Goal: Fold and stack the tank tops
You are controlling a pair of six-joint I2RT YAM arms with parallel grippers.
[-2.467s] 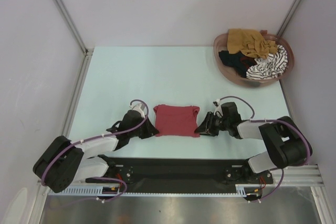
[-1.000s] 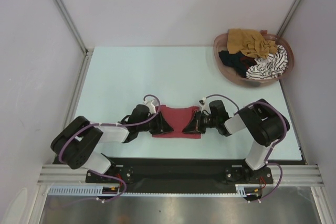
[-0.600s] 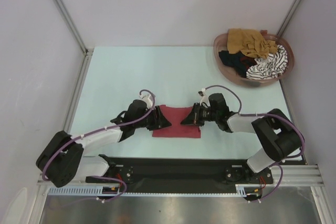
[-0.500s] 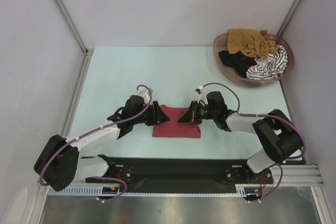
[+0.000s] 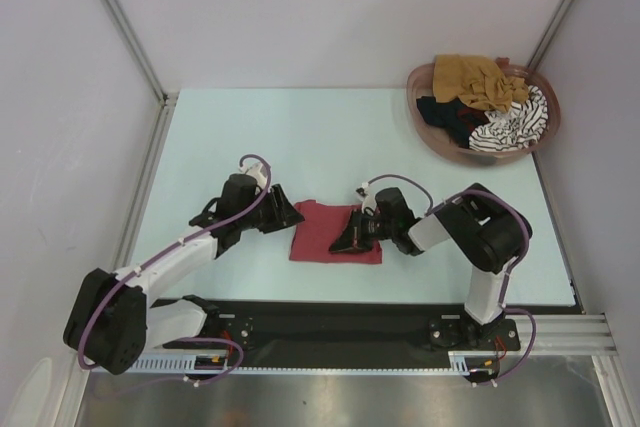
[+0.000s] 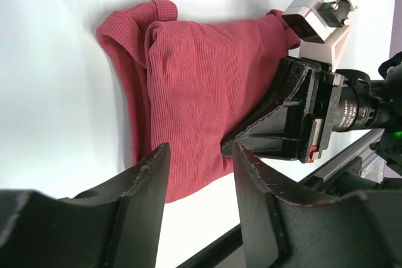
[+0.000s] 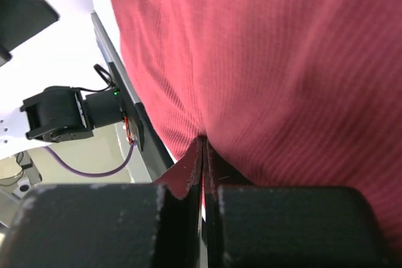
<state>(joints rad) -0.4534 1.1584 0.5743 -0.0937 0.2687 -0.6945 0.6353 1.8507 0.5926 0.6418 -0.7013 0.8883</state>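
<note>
The dark red tank top (image 5: 322, 235) lies folded on the table between the two arms; in the left wrist view the dark red tank top (image 6: 188, 86) fills the middle. My right gripper (image 5: 342, 241) rests over its right half, shut, with a fold of the red cloth pinched between the jaws (image 7: 203, 145). My left gripper (image 5: 290, 217) stands open just off the cloth's left edge, and nothing sits between its fingers (image 6: 201, 155). The mustard-brown (image 5: 475, 79), black (image 5: 445, 115) and striped (image 5: 515, 123) tank tops lie heaped in the basket.
The pinkish-brown oval basket (image 5: 418, 97) stands at the back right corner. Metal frame posts rise at the back corners. A black rail (image 5: 330, 322) with the arm bases runs along the near edge.
The right gripper has moved left over the red top, leaving its right edge in place. The left gripper has opened and drawn back left off the cloth.
</note>
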